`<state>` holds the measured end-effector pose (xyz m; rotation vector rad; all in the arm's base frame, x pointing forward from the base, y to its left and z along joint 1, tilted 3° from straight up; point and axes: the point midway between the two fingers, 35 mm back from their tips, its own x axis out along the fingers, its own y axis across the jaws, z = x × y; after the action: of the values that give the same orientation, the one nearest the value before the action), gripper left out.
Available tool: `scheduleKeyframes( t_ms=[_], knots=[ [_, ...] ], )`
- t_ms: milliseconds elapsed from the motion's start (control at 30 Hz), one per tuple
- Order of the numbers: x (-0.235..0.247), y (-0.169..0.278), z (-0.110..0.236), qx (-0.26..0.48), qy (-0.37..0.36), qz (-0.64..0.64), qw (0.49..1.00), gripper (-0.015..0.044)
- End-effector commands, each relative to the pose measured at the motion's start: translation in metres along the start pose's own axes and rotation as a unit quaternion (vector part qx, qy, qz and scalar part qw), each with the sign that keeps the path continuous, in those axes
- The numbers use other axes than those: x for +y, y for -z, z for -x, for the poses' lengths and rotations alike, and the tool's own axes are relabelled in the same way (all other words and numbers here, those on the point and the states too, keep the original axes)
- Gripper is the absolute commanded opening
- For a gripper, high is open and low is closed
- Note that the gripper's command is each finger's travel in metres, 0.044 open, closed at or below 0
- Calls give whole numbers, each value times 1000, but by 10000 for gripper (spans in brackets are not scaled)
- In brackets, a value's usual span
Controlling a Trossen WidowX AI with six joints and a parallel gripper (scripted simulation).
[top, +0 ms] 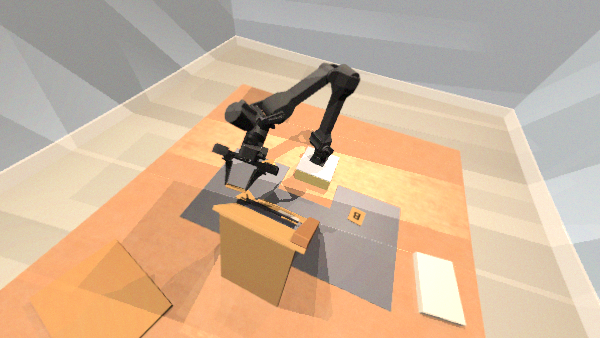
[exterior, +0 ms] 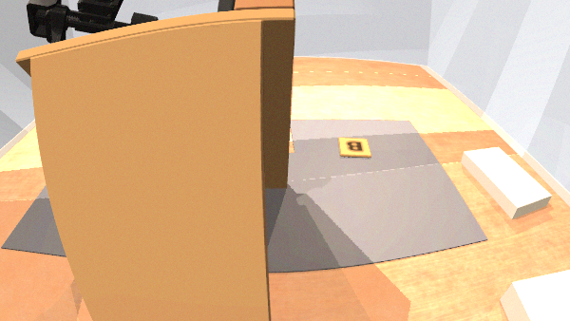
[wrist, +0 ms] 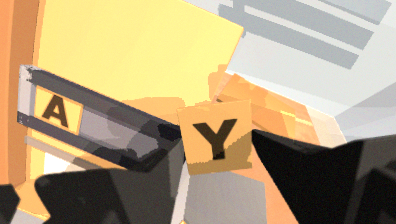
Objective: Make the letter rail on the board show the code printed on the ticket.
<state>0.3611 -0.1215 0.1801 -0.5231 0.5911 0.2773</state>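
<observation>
Orange Y tile (wrist: 216, 136) is pinched in the pincer (wrist: 215, 150), held just off the open end of the dark letter rail (wrist: 107, 127). An A tile (wrist: 57, 111) sits at the rail's far end. A B tile (exterior: 354, 146) lies flat on the grey mat (exterior: 389, 209), well apart.

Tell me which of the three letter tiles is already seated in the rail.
The orange square tile marked A, sitting between the dark rail's lips at its far end. The Y tile is clamped in the end effector; the B tile lies loose on the grey mat.
</observation>
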Motion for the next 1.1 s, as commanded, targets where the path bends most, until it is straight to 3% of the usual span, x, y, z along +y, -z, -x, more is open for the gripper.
scheduleKeyframes(
  t_ms=[0, 400, 667, 1067],
  knots=[
    [-11, 22, 1, 7, -2, -69, 998, 0],
    [-41, 82, 19, 16, 15, -250, 968, 0],
    [-42, 85, 20, 16, 16, -261, 965, 0],
    [-43, 86, -30, 14, 17, -261, 965, 0]
  ],
)
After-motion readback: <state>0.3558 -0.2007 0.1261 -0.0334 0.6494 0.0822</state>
